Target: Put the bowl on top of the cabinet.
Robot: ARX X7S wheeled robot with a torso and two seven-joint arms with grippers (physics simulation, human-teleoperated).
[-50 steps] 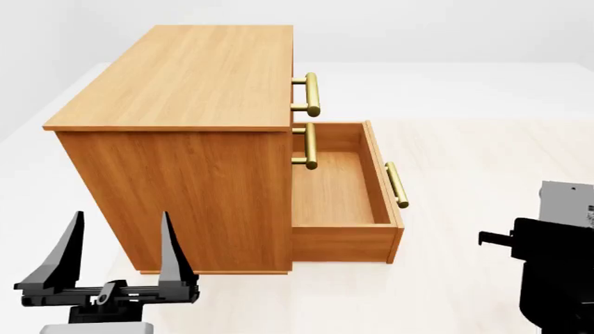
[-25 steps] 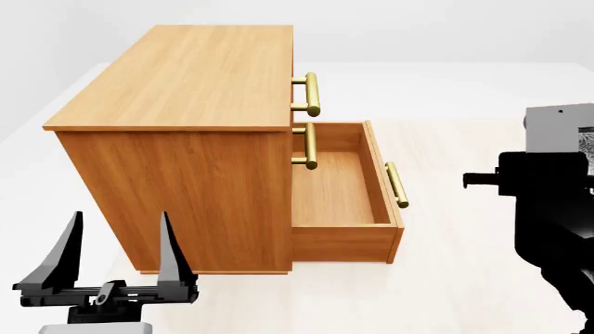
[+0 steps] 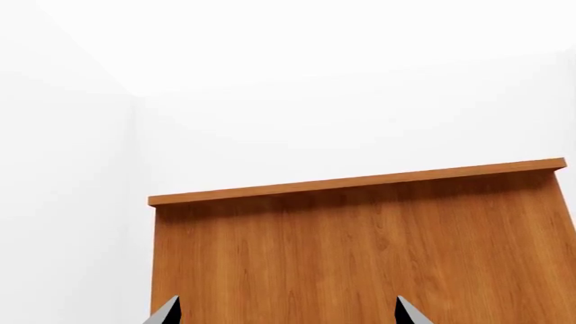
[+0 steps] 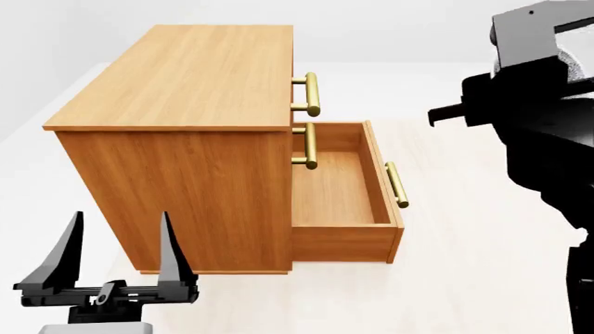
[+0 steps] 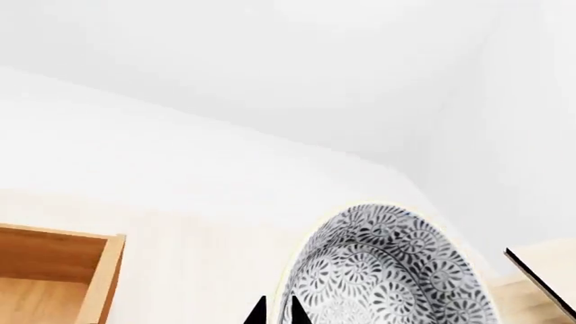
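Observation:
The cabinet (image 4: 186, 76) is a big orange-brown wooden chest with a flat bare top, standing left of centre in the head view. My left gripper (image 4: 116, 261) hangs open low in front of its side wall (image 3: 360, 250), with nothing between the fingertips (image 3: 166, 312). My right arm (image 4: 538, 118) is raised at the far right, higher than the cabinet top and off to its drawer side. In the right wrist view the bowl (image 5: 387, 270), white with a dense blue-grey leaf pattern, stands on edge with my right gripper (image 5: 277, 314) shut on its pale rim.
The cabinet's lower drawer (image 4: 339, 184) is pulled out and empty, with a brass bar handle (image 4: 397, 184) on its front. Two more brass handles (image 4: 313, 94) stick out above it. A pale wooden edge (image 5: 549, 270) shows beside the bowl. Light floor surrounds the cabinet.
My right arm has risen from low at the right to above the level of the cabinet top, carrying the bowl and shifting slightly towards the cabinet. The left arm has not moved.

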